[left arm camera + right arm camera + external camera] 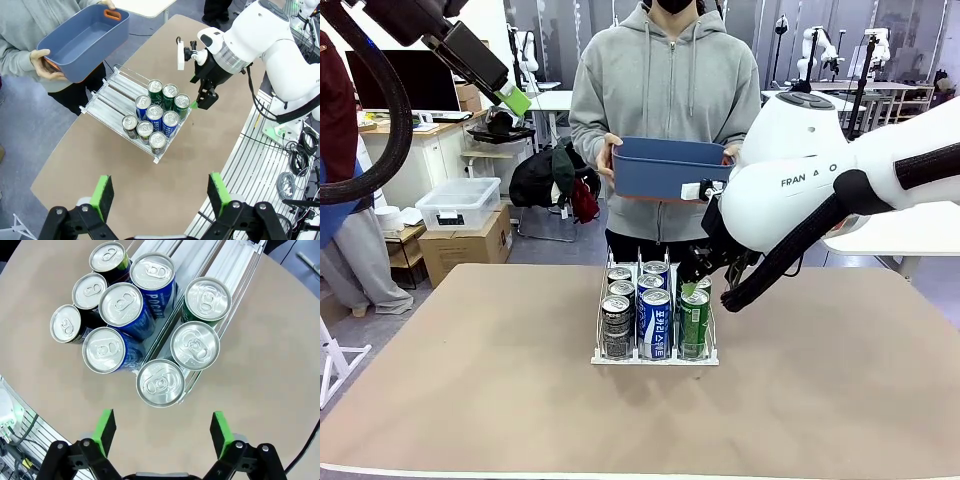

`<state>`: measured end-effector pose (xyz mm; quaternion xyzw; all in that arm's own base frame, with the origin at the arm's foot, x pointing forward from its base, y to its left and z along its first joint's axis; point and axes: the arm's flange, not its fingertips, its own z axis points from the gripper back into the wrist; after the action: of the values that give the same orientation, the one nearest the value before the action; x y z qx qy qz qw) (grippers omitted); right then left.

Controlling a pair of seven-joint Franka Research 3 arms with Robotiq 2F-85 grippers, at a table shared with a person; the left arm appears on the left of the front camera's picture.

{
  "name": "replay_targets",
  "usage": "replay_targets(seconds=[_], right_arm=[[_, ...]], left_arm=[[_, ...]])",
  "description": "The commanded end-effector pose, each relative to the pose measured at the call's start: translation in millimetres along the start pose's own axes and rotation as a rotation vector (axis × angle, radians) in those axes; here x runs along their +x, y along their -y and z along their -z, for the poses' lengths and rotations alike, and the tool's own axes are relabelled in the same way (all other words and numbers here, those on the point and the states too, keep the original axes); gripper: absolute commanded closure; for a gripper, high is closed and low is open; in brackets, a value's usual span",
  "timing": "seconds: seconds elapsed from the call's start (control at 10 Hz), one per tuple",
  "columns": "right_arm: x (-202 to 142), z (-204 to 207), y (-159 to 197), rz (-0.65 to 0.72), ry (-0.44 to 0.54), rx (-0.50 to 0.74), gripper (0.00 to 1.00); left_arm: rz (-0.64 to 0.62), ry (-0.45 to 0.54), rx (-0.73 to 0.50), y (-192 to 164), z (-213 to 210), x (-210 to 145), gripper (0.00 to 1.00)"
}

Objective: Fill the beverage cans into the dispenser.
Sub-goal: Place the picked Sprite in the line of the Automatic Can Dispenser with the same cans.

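Silver-topped cylindrical metal beverage cans (654, 312), black, blue-and-white and green, stand upright three deep in the low white wire three-lane dispenser (654, 356) at the middle of the tan table (470, 400) in the front view. The right gripper (712, 268) hangs at about two o'clock from the rack, just beside the rear green can, jaws spread and empty. Behind the rack, at twelve o'clock, a person in a grey hoodie holds an empty blue rectangular plastic bin (665, 168) with both hands. The left gripper (510, 95) is high at ten o'clock, well apart, so the right arm is far nearer.

From the left wrist, the left gripper (160, 192) shows wide-open green pads with nothing between; the nine cans sit at twelve o'clock, filling the near end of the lanes, with bare lane beyond towards the bin.

From the right wrist, the right gripper (162, 426) gapes empty, the nearest green can (160, 382) just ahead at twelve o'clock, axis pointing at the camera. I'd judge the filling about done, with only neighbouring cans crowding any grasp.
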<state>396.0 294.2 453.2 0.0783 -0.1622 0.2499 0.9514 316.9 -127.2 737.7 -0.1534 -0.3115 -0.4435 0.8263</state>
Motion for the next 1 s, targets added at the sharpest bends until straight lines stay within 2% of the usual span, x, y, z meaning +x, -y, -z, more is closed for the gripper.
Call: replay_targets(seconds=[0.0,0.1,0.3,0.5,0.9], right_arm=[[-0.7,0.8,0.2,0.000,-0.002,0.000,0.00],[-2.7,-18.8,-0.3,-0.084,0.028,0.038,0.00],[-2.5,-56.6,10.9,-0.152,0.052,0.094,0.00],[5.2,-94.2,30.8,-0.157,0.035,0.102,0.00],[26.4,-179.1,78.6,-0.197,0.074,0.134,0.00]], left_arm=[[-0.001,-0.003,-0.003,-0.6,-0.1,-1.4,0.00],[-0.001,-0.003,-0.003,-0.6,-0.1,-1.4,0.00],[-0.001,-0.003,-0.003,-0.6,-0.1,-1.4,0.00],[-0.001,-0.003,-0.003,-0.6,-0.1,-1.4,0.00],[-0.001,-0.003,-0.003,-0.6,-0.1,-1.4,0.00]])
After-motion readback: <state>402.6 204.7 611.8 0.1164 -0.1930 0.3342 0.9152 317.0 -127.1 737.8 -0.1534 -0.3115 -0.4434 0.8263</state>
